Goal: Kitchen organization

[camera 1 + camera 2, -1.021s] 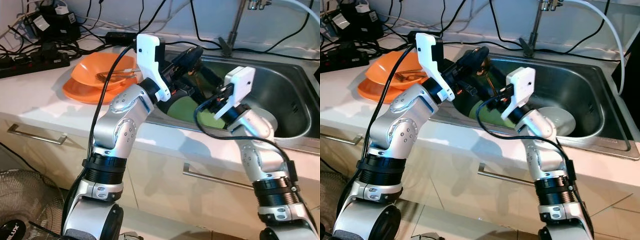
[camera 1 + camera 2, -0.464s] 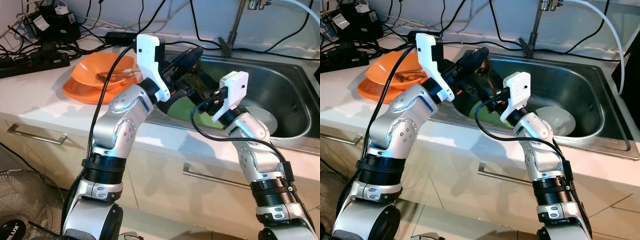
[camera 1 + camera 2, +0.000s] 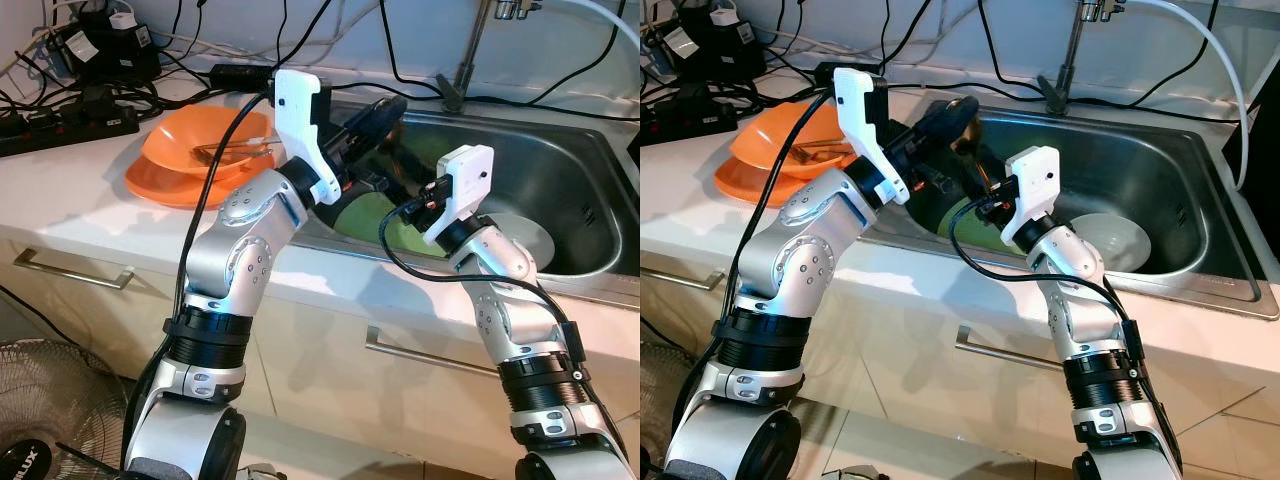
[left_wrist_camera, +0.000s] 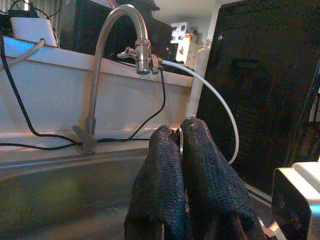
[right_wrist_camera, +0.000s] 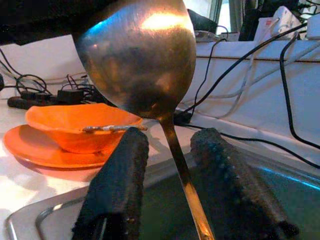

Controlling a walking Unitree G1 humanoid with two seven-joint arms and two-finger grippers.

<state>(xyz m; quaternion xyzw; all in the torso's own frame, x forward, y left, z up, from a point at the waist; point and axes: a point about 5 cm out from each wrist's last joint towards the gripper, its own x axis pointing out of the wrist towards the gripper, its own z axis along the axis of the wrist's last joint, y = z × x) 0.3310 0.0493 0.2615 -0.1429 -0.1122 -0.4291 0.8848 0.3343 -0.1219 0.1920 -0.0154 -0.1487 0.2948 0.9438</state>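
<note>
1. Two grippers work over the sink; items run from my left to my right.
2. Counter, far left: an orange bowl sits on an orange plate, near the sink's left rim. Power strips and cables crowd the wall behind them.
3. Left gripper: fingers pressed together, clamped on the rim of the ladle's bowl. In the left wrist view only a sliver of the rim shows between the fingertips.
4. Ladle: its bowl hangs above the sink's left part, with the handle running down from it.
5. Right gripper: fingers apart, one on each side of the ladle handle. I cannot tell whether either pad touches it.
6. Sink basin: a green dish lies at the left, partly hidden by both arms; a pale dish lies at the right, behind my right arm. Bare steel remains toward the far right wall.
7. Tap: it stands at the back rim, with a white hose leaving it.
</note>
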